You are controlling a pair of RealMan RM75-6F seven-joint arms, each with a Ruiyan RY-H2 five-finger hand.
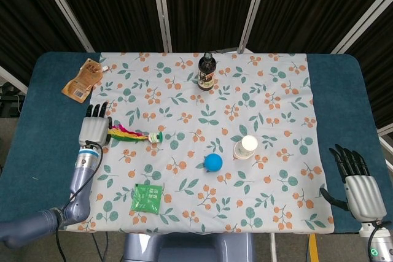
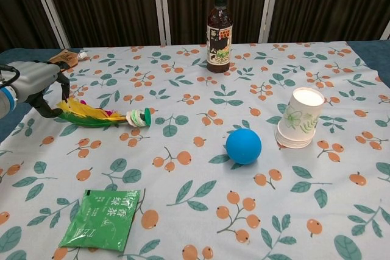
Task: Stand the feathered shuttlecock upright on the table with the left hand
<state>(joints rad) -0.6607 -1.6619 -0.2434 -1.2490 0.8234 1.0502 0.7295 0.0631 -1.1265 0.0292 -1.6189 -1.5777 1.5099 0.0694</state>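
Observation:
The feathered shuttlecock (image 1: 131,134) (image 2: 100,115) lies on its side on the floral cloth, its coloured feathers pointing left and its round disc base (image 2: 140,117) to the right. My left hand (image 1: 95,128) (image 2: 33,83) hovers open just left of the feather tips, fingers apart and holding nothing. It is close to the feathers; I cannot tell whether it touches them. My right hand (image 1: 358,182) stays open off the cloth at the lower right of the head view, over the blue table edge.
A dark bottle (image 1: 207,72) stands at the back centre. A blue ball (image 1: 213,162) and stacked paper cups (image 1: 245,147) sit right of the shuttlecock. A green packet (image 1: 147,199) lies near the front edge, an orange pouch (image 1: 81,80) at the back left.

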